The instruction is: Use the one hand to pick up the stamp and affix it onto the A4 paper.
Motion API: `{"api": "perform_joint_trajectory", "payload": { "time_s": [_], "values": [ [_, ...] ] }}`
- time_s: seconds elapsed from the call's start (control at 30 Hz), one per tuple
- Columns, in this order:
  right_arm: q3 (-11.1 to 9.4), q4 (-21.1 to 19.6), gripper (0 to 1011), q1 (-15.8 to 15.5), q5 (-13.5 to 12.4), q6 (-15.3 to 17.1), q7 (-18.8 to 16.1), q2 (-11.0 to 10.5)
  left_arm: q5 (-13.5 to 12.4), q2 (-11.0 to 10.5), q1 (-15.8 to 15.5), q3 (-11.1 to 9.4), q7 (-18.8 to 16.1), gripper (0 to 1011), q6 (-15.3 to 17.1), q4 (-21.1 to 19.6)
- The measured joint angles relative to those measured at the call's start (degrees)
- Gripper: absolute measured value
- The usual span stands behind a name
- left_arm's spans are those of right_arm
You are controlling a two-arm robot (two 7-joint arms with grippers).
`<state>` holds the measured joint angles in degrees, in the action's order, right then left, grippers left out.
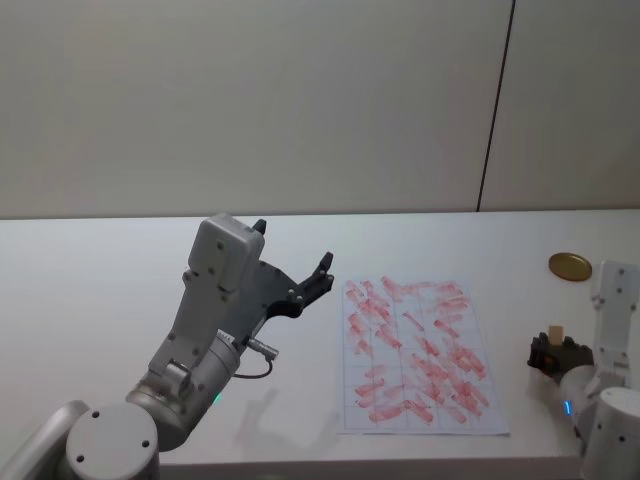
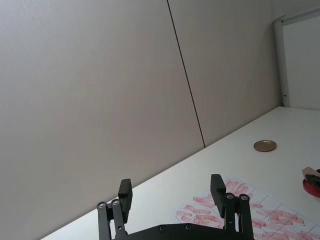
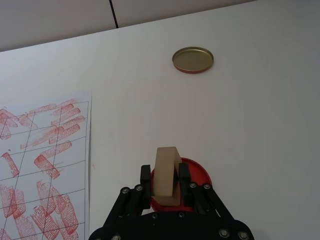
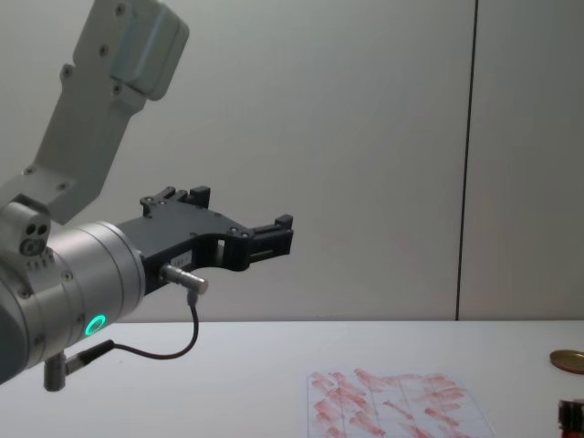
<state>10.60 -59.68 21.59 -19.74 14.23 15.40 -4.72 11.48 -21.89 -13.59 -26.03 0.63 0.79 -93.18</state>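
While the left claw (image 1: pixel 292 246) hangs spread and empty above the white tabletop (image 1: pixel 100 300), left of the sheet in the head view, the right claw (image 1: pixel 548 352) sits low at the right, closing on the small tan wooden stamp block (image 1: pixel 556 335). The white gridded A4 paper sheet (image 1: pixel 420 355), matte and crowded with red-pink smudges, lies flat to that claw's left, so the carry should run leftward. In the left wrist view, the left claw's black fingers (image 2: pixel 217 187) stand parted with nothing between, and a flat round gold metal disc (image 2: pixel 264 145) lies far off. In the right wrist view the stamp stands upright between the jaws over a round red pad (image 3: pixel 199 176); whether they touch I cannot tell. In the chest view the left claw is raised high, with the sheet low beyond it.
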Motion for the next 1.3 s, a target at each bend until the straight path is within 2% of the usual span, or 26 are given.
{"api": "perform_joint_trajectory", "payload": {
  "time_s": [0.13, 0.2, 0.43, 0.73, 1.1, 1.3],
  "values": [
    [-0.08, 0.54, 234, 0.26, 0.0, 0.0, 0.18, 0.17, 0.0, 0.0, 0.0, 0.0, 0.0, 993, 0.0, 0.0],
    [-0.11, 0.68, 219, 0.35, 0.0, 0.0, 0.31, 0.22, 0.0, 0.0, 0.0, 0.0, 0.0, 993, 0.0, 0.0],
    [-0.39, 1.24, 219, 0.64, -0.31, 0.21, 1.06, 0.46, 0.0, 0.0, 0.0, 0.0, 0.0, 993, 0.0, 0.0],
    [-1.1, 2.05, 219, 1.02, -2.04, 0.75, 2.18, 0.79, 0.0, 0.0, 0.0, 0.0, 0.0, 993, 0.0, 0.0],
    [-1.81, 2.56, 219, 1.19, -3.83, 1.2, 2.41, 0.98, 0.0, 0.0, 0.0, 0.0, 0.0, 993, 0.0, 0.0],
    [-2.03, 2.21, 219, 1.0, -3.97, 1.19, 2.25, 0.99, 0.0, 0.0, 0.0, 0.0, 0.0, 993, 0.0, 0.0]
  ]
}}
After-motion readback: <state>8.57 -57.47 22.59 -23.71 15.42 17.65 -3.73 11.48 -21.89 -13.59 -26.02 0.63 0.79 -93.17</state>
